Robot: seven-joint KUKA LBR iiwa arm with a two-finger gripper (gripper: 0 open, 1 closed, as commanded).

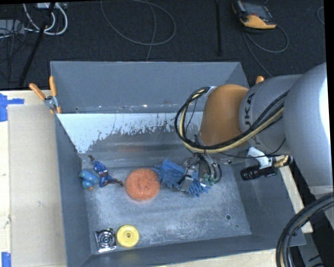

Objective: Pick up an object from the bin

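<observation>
Gripper (pixel 193 178) is low in the bin (pixel 177 219), right of centre, on the right end of a blue bristly brush-like thing (pixel 170 172); open or closed, can't tell. Just left of it sits an orange round ball (pixel 142 184), and further left a small blue toy (pixel 94 176). In the near-left corner, a yellow disc (pixel 127 236) lies beside a silver metal piece (pixel 105 239).

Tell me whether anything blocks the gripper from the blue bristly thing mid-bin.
Nothing visible does. The gripper sits at the right end of the blue bristly thing; the orange ball lies on its left, away from the gripper.
</observation>
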